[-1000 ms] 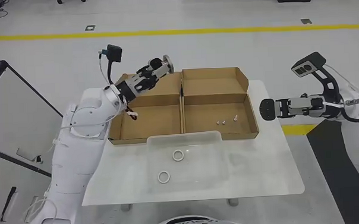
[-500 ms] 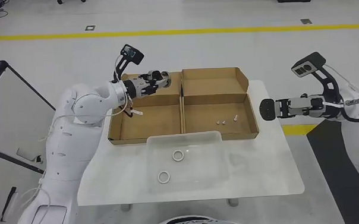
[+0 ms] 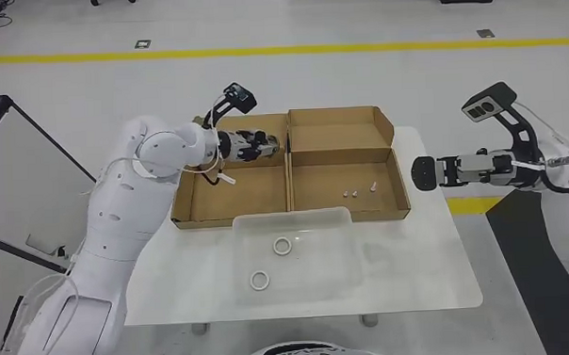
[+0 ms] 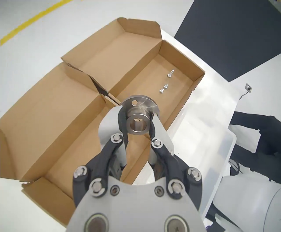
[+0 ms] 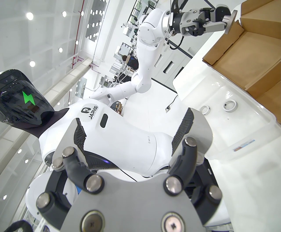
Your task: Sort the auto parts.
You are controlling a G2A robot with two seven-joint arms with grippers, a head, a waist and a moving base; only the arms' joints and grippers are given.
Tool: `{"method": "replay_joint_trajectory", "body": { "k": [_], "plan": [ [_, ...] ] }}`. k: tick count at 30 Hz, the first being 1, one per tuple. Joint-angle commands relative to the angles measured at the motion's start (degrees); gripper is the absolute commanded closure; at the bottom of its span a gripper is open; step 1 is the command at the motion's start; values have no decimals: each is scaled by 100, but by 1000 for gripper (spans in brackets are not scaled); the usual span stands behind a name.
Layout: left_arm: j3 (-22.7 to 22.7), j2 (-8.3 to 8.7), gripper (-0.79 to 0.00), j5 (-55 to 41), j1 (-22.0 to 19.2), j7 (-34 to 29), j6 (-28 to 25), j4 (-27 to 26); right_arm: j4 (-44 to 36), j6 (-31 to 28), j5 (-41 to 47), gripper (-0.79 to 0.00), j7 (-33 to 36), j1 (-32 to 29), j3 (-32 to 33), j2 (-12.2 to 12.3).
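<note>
Above the rear of the left cardboard box, close to where it meets the right cardboard box, the left jaws are clamped on a metal flanged bushing. They pinch its round collar from both sides, with the wide flange on the far side of the fingertips and the bore facing the wrist camera. In the top view the part sits over the left box's upright back flap, held up off the box floor.

Both boxes stand open, side by side and touching, on the far half of the white bench. Three small screws lie near one another on the floor of the right box, toward its right wall. The wrist view shows one a little apart from the other two.

Nearer the robot, a clear plastic tray rests just in front of the boxes, and two white rings lie in it – one toward the boxes, the other closer to the front edge.

Off the bench's right edge, level with the right box, the right jaws hang in the air – spread wide apart, with nothing between them.
</note>
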Motion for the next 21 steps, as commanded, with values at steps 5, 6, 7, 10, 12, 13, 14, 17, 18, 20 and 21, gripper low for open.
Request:
{"method": "replay_joint_trajectory", "body": {
  "k": [5,6,7,10,12,13,14,17,18,20,21],
  "plan": [
    [211,3,0,-34,-159,-355,27,211,0,0,0,-785,0,0,0,0],
    [264,0,0,-29,-182,-411,17,242,0,0,0,-785,0,0,0,0],
    [314,-4,0,-25,-208,-444,19,275,0,0,0,-785,0,0,0,0],
    [527,-29,0,6,-292,-581,50,396,0,0,0,-785,0,0,0,0],
    [685,-56,0,3,-322,-618,112,462,0,0,0,-785,0,0,0,0],
    [761,-70,0,-17,-337,-657,156,506,0,0,0,-785,0,0,0,0],
    [837,-83,0,-17,-357,-689,180,544,0,0,0,-785,0,0,0,0],
    [986,-116,0,-20,-408,-670,283,669,0,0,0,-785,0,0,0,0],
    [986,-116,0,-20,-408,-670,283,669,0,0,0,-785,0,0,0,0],
    [986,-116,0,-20,-408,-670,283,669,0,0,0,-785,0,0,0,0],
    [986,-116,0,-20,-408,-670,283,669,0,0,0,-785,0,0,0,0]
  ]
}}
